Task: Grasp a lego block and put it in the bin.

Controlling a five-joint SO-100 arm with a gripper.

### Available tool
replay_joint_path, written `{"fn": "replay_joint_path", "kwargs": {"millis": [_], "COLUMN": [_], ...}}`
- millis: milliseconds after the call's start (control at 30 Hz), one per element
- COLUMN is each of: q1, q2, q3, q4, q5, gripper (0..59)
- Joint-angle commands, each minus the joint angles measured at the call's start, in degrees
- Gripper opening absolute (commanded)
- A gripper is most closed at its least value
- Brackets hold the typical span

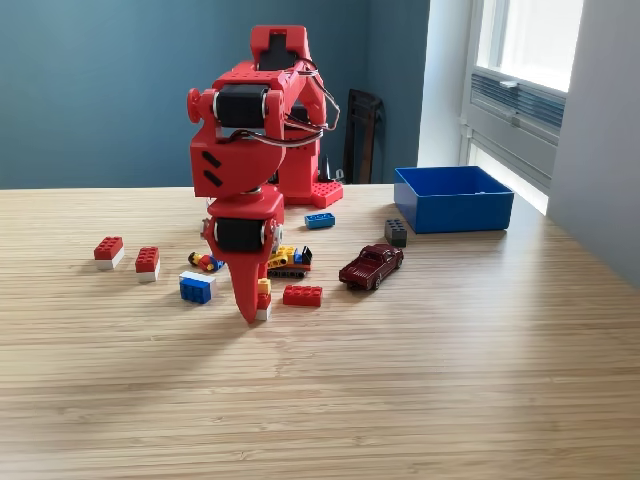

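My red gripper point(252, 312) points straight down with its tip at the tabletop, left of centre in the exterior view. A small yellow-on-white lego block point(264, 299) stands against the right side of the one visible finger; a second finger does not show, so whether the jaws hold the block is unclear. Close by lie a flat red block point(302, 295) and a blue-and-white block point(196, 287). The blue bin point(465, 215) sits open-topped at the back right, well away from the gripper.
Two red-and-white blocks point(108, 251) point(148, 262) lie at the left. A dark red toy car point(371, 266), a yellow toy vehicle point(288, 260), a blue block point(320, 220) and a dark grey block point(396, 232) lie between gripper and bin. The arm's base point(300, 180) stands behind.
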Motion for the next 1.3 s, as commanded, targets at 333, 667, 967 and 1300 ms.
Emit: {"fn": "replay_joint_path", "kwargs": {"millis": [333, 667, 967, 1300], "q1": [-3.6, -17.7, -37.2, -60.1], "q2": [24.3, 44.4, 50.3, 50.3], "q3": [11.4, 22.0, 25.0, 30.0], "q4": [0.0, 4.0, 10.5, 12.5], "q5": [-0.2, 0.3, 4.0, 7.8], "gripper": [0.0, 0.0, 0.0, 0.0]}}
